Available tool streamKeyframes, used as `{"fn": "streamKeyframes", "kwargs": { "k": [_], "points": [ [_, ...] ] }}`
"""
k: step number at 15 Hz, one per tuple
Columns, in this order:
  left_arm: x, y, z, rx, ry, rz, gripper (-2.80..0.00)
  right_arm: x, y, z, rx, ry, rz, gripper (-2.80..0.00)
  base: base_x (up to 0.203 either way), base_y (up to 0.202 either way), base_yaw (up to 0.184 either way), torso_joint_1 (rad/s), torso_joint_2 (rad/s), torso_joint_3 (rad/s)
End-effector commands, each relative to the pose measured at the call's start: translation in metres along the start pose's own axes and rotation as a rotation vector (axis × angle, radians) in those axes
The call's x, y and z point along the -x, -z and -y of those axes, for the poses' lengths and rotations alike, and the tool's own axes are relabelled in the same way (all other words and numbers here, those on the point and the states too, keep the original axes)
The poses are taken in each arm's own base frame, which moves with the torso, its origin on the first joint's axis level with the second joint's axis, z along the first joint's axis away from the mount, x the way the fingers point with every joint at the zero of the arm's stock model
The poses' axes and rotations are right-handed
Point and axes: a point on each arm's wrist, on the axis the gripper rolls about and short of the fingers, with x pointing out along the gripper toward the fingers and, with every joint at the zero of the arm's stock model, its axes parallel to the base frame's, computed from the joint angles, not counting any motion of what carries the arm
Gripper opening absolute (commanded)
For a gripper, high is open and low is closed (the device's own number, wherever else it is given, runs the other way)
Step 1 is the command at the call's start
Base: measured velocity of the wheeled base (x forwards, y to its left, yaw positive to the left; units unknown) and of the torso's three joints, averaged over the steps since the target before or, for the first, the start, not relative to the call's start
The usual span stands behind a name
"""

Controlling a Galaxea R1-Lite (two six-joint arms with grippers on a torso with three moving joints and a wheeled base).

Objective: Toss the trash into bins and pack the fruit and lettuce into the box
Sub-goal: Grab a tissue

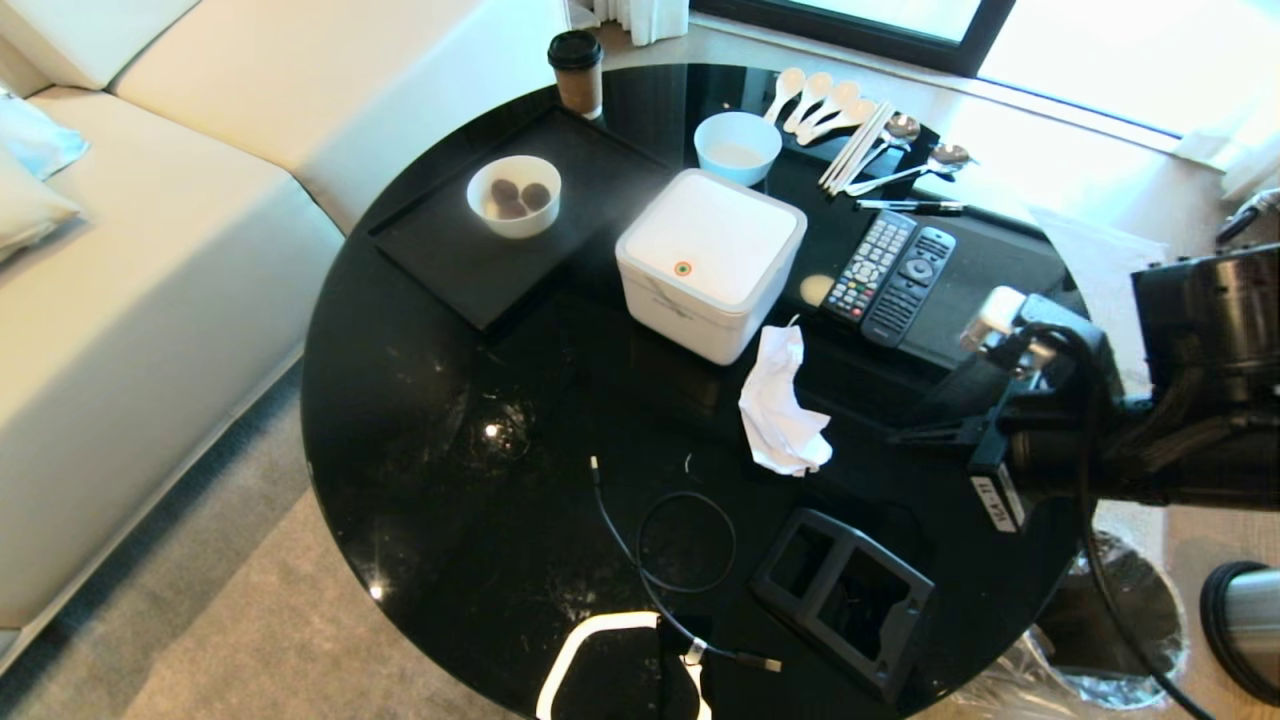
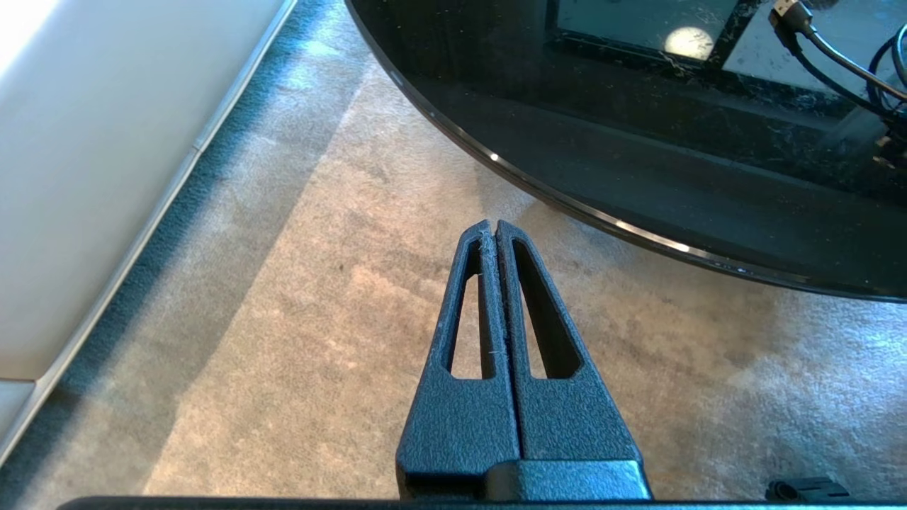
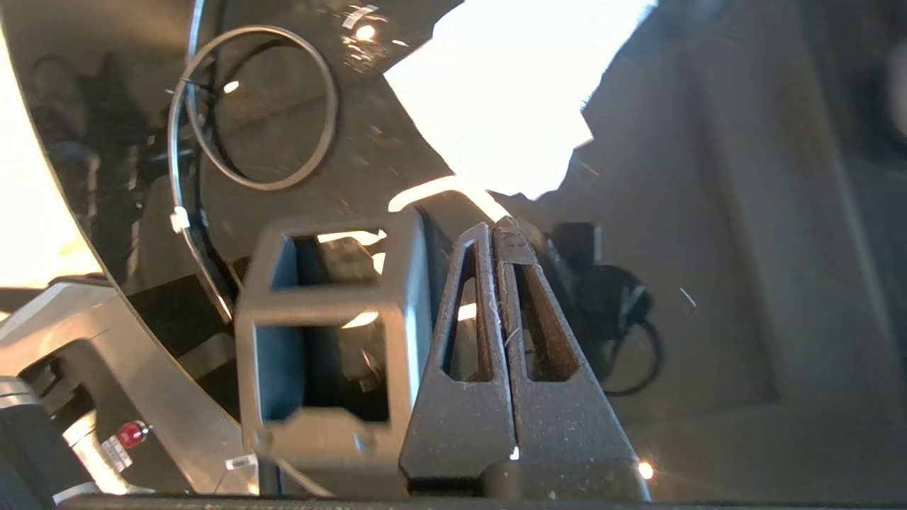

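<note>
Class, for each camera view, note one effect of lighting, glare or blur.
Head view: window light glares off the glossy black table. Left wrist view: shut left gripper sharp, sunlight banding the carpet. Right wrist view: overexposed white patch, black holder blurred beside the shut right gripper.

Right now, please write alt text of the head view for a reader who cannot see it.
A crumpled white paper tissue lies on a round glossy black table, just in front of a closed white plastic box. The robot's black right arm reaches in from the right.

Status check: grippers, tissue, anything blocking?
Left gripper shut, parked over carpet. Right gripper shut, empty. Tissue lies beside closed box. Nothing blocking.
</note>
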Motion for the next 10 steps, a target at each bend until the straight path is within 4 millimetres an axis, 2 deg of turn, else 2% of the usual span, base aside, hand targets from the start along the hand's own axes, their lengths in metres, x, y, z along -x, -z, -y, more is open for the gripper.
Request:
{"fn": "streamKeyframes", "kwargs": {
  "k": [1,5,8,9,10],
  "points": [
    [0.000,0.000,0.000,-0.001,0.000,-0.001,-2.80,-0.031,-0.003,-0.001,0.004,-0.055,-0.030,-2.80,0.000,0.000,0.000,0.000,0.00,0.000],
    [0.000,0.000,0.000,-0.001,0.001,-0.001,-2.80,-0.064,-0.018,0.003,0.005,-0.042,0.001,-2.80,0.000,0.000,0.000,0.000,0.00,0.000],
    [0.000,0.000,0.000,-0.001,0.000,-0.001,-2.80,-0.075,-0.026,0.001,-0.003,-0.032,0.010,-2.80,0.000,0.000,0.000,0.000,0.00,0.000],
    [0.000,0.000,0.000,-0.001,0.001,-0.001,-2.80,-0.076,-0.027,0.001,-0.001,-0.031,0.013,0.00,0.000,0.000,0.000,0.000,0.00,0.000],
    [0.000,0.000,0.000,-0.001,0.000,-0.001,-2.80,-0.076,-0.027,0.001,-0.001,-0.027,0.012,0.00,0.000,0.000,0.000,0.000,0.00,0.000]
  ]
}}
